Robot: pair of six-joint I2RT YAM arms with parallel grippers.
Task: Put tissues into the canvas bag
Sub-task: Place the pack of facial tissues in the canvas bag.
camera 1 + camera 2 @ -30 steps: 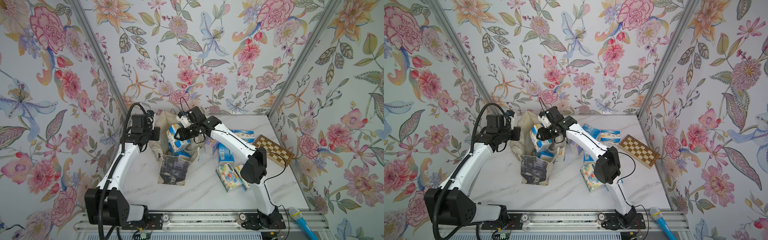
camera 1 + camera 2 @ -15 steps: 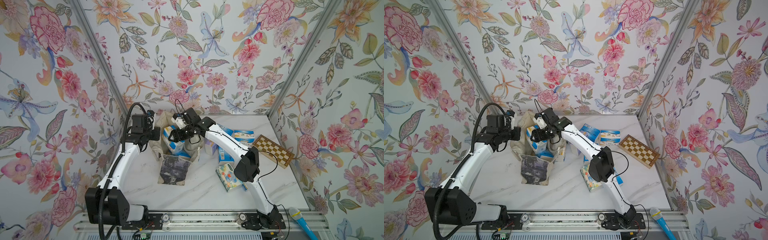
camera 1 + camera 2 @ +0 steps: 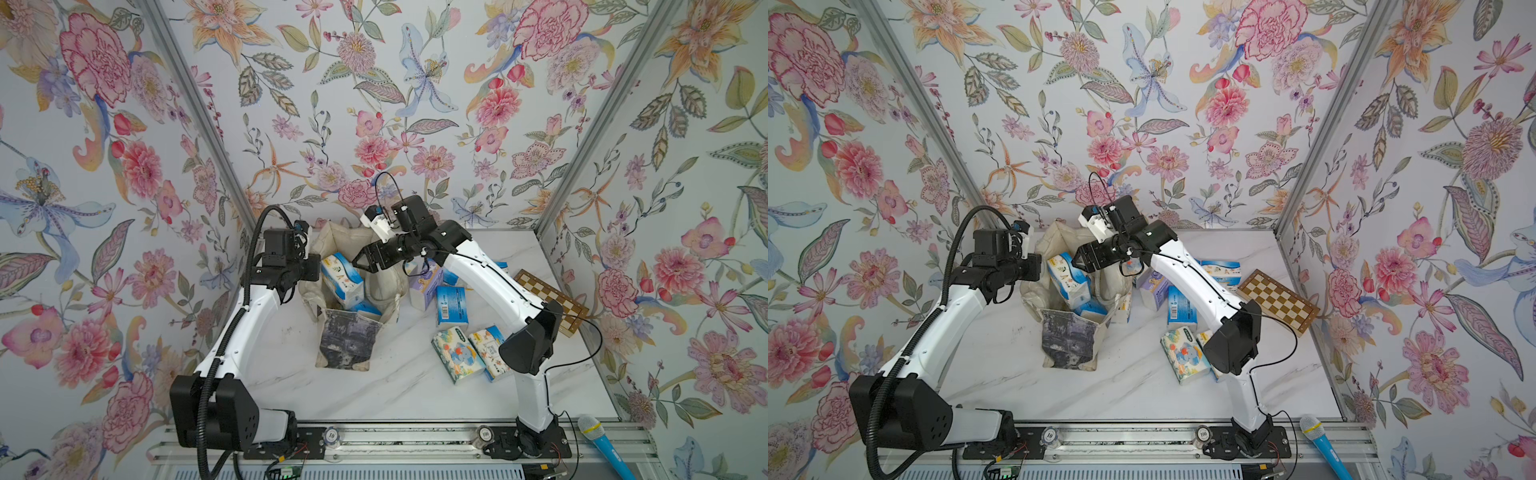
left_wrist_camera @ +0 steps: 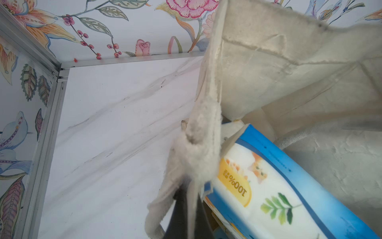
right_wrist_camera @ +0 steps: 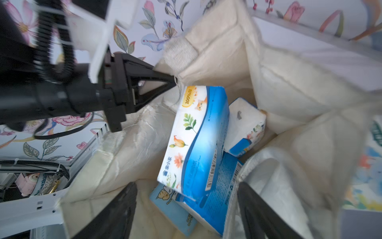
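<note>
The canvas bag [image 3: 347,340] [image 3: 1067,340] stands open at the back of the table, cream with a dark printed panel. My left gripper [image 3: 313,266] [image 3: 1036,266] [image 4: 191,207] is shut on the bag's rim [image 4: 206,124] and holds the mouth up. My right gripper [image 3: 359,264] [image 3: 1077,262] [image 5: 186,215] hovers open over the mouth, with nothing between its fingers [image 5: 115,211]. A blue-and-white pack of tissues [image 3: 343,280] [image 3: 1068,280] [image 5: 196,144] [image 4: 268,190] leans inside the bag on other packs [image 5: 246,126].
Several tissue packs lie on the table right of the bag: a lavender one [image 3: 424,286], a blue one [image 3: 452,305] and two cartoon ones [image 3: 457,353]. A chessboard [image 3: 548,299] [image 3: 1279,301] lies at the right wall. A blue microphone [image 3: 602,440] rests on the front rail.
My right gripper has opened and let go of the blue-and-white pack, which now rests inside the bag. The left gripper has kept its hold on the rim.
</note>
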